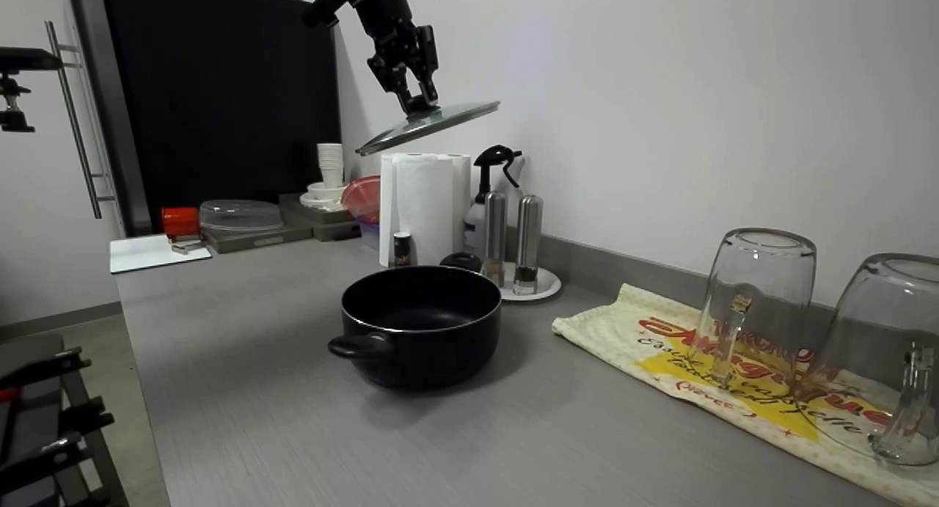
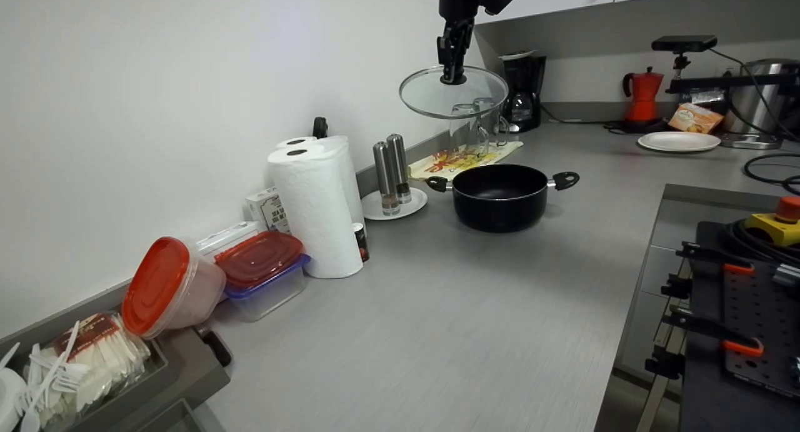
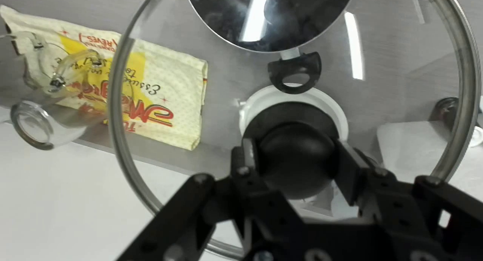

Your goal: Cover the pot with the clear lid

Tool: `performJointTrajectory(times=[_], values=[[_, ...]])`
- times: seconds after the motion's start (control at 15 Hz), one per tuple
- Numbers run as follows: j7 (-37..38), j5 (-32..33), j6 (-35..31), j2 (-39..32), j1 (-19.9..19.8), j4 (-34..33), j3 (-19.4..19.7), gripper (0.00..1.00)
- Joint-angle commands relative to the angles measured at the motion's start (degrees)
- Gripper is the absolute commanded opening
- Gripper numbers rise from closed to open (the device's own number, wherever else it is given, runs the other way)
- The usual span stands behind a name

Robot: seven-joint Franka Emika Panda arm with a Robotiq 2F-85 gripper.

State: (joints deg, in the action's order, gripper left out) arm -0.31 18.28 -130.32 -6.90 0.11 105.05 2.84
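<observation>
The black pot (image 1: 433,356) stands upright and uncovered on the grey counter; it also shows in an exterior view (image 2: 500,210). In the wrist view, part of the pot (image 3: 302,23) and one handle show through the glass at the top. My gripper (image 1: 421,100) is shut on the dark knob (image 3: 298,155) of the clear lid; the gripper shows in an exterior view too (image 2: 452,75). The clear lid (image 1: 458,117) hangs high above the counter, apart from the pot and tilted. The lid shows in an exterior view (image 2: 431,94) and fills much of the wrist view (image 3: 117,98).
Paper towel rolls (image 1: 425,206) and two steel grinders (image 1: 528,235) on a white plate (image 2: 415,200) stand by the wall near the pot. Upturned glass mugs (image 1: 763,301) stand on a yellow towel (image 1: 631,331). Plastic containers (image 2: 262,301) sit farther along the wall.
</observation>
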Motion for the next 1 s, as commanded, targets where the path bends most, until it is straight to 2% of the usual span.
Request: performJointTrajectory(times=[0.0, 0.53, 0.93], values=[[3.3, 2.2, 1.2, 3.3, -1.2, 3.0, 1.2, 0.26], [7.7, 2.8, 0.6, 5.2, -3.9, 12.6, 3.1, 0.26], [11.2, 1.7, -1.2, 4.0, -5.4, 15.7, 4.2, 0.26]])
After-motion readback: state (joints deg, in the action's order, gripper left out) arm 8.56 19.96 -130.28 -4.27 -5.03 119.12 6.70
